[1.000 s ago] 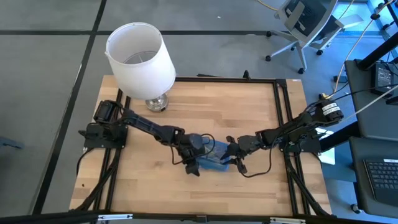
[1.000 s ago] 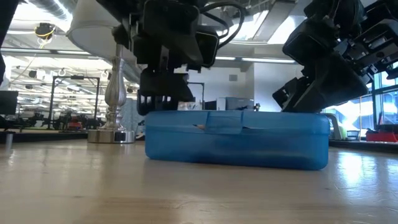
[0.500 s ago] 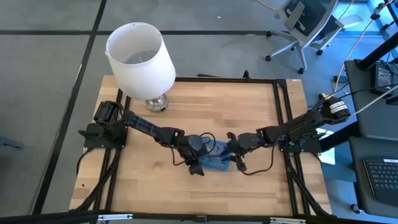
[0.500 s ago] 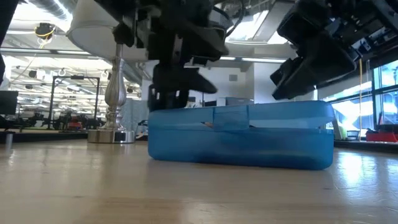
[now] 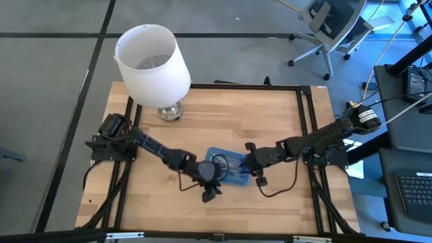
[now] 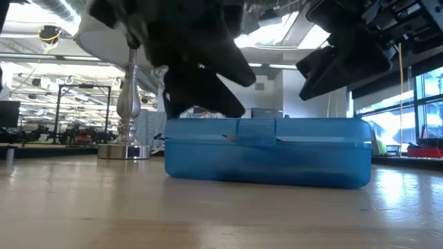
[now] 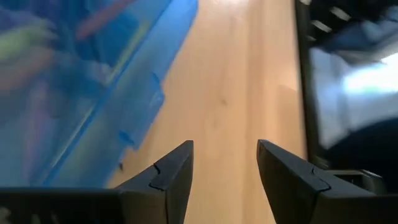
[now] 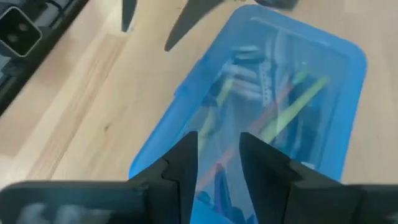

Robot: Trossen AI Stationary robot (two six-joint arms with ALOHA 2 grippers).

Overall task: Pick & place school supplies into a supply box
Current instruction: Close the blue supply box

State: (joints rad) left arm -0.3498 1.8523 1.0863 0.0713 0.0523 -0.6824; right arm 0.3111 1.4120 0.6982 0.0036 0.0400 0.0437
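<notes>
The small translucent blue plastic supply box lies flat and closed near the table's front middle, its lid down over the lower half. Coloured pens and pencils show through the lid, lying lengthwise inside. The left hand hangs at the box's front-left corner with its fingers spread and nothing between them. The right hand hovers over the box's right end, fingers apart and gripping nothing.

The box looks light, stiff and smooth, so it may slide under a push; its long side edges and the front clasp seem the surest holds. A lamp with a white cylindrical shade stands at the far left corner, well apart.
</notes>
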